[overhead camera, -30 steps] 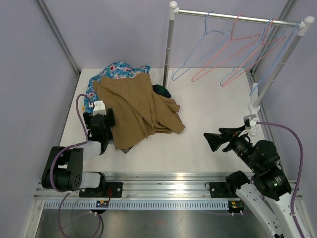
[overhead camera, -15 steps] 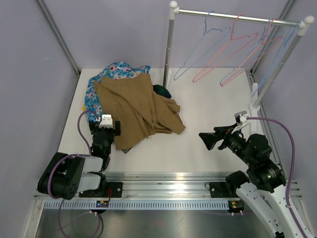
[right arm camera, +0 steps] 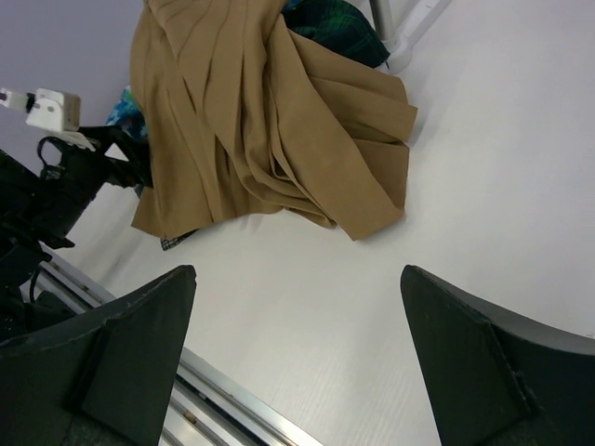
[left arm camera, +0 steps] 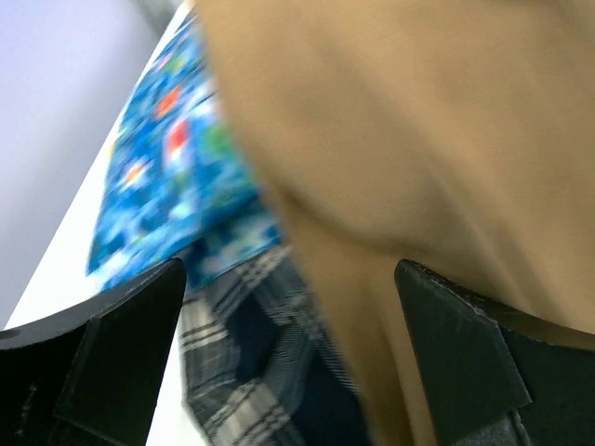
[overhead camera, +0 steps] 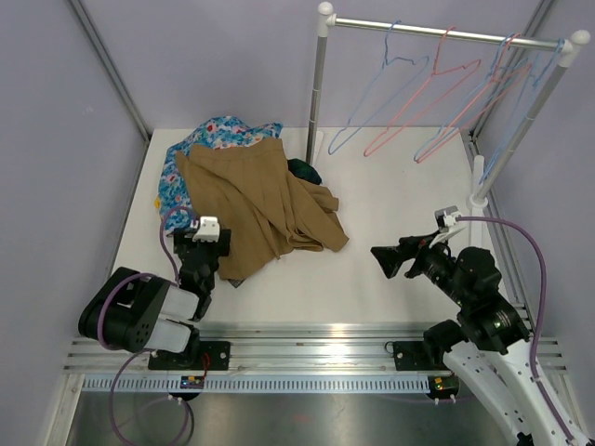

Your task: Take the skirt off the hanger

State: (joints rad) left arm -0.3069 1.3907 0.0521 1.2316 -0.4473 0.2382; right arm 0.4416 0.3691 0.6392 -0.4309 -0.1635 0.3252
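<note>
Now, left gripper (left arm camera: 290, 283) gapes wide beside the skirt (overhead camera: 260, 200); right gripper (overhead camera: 383, 262), lower right, spread wide, grasping nothing.

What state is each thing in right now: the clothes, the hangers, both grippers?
skirt: crumpled on the table, on no hanger.
blue floral garment: heaped, partly under the skirt.
tartan garment: mostly buried under the skirt.
light-blue hanger: bare, hanging on the rail.
pink hangers: bare, on the rail.
left gripper: open at the skirt's near edge, holding nothing.
right gripper: open, apart from the clothes, holding nothing.
</note>
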